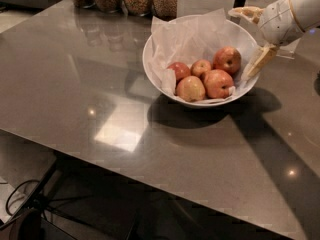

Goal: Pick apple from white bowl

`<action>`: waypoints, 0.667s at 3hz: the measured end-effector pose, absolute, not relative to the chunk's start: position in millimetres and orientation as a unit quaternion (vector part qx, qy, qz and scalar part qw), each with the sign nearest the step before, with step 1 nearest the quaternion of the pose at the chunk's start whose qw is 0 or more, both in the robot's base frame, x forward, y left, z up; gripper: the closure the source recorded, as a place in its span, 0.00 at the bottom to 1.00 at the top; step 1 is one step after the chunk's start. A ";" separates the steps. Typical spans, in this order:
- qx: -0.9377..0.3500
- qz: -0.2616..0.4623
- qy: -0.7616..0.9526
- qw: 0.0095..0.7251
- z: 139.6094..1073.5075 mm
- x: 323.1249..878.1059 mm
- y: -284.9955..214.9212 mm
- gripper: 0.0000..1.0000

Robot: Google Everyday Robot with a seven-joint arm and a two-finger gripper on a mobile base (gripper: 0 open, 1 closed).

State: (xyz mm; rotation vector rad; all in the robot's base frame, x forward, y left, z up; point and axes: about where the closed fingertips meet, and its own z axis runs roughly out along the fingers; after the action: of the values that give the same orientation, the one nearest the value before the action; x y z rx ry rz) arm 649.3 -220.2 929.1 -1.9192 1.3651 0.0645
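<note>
Table [75,84] grey, glossy. At its 1 o'clock, white bowl [150,71], lined with crumpled paper [185,39], heaped with fruit. At bowl's 3 o'clock, gripper [240,44], jaws spread and empty, just beside the rim. At 3 o'clock of the heap, apple [227,59], sitting high, touching neighbouring apples [190,88]. Probably firm, moderately heavy, waxy-slick, bruisable. Best pinched across widest girth, modest squeeze, clear of paper.

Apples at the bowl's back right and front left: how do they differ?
The back-right apple is redder, the front-left apple paler and yellowish. The back-right apple lies nearer the gripper, open at the white bowl's right rim; the front-left apple farther. Both rest on paper.
</note>
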 end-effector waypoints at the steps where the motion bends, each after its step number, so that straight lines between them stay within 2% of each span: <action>1: -0.758 0.047 0.549 0.349 910.7 654.5 -208.1 0.00; 2: -0.749 0.077 0.565 0.338 890.8 658.8 -196.5 0.00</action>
State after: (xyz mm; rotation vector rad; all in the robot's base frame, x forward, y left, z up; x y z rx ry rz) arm 658.8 -196.5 890.8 -1.9515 1.4726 0.2013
